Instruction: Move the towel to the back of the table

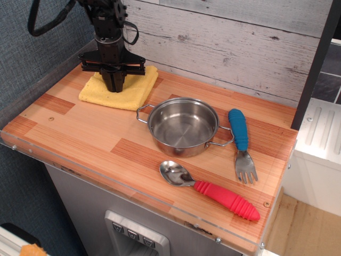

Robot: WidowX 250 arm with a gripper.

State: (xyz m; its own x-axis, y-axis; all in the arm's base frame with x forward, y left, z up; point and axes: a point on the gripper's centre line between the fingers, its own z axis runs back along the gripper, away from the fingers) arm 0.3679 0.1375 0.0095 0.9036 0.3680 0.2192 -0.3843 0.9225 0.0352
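The yellow folded towel lies flat on the wooden plank table at its back left, close to the grey plank wall. My black gripper points straight down onto the middle of the towel, its fingers pressed together into the cloth. The fingertips are dark against the arm, so the pinch itself is hard to see. The towel's left part is partly hidden behind the gripper.
A steel pot with two handles stands mid-table, just right of the towel. A fork with a blue handle lies to its right. A spoon with a red handle lies near the clear front edge. The grey wall rises behind.
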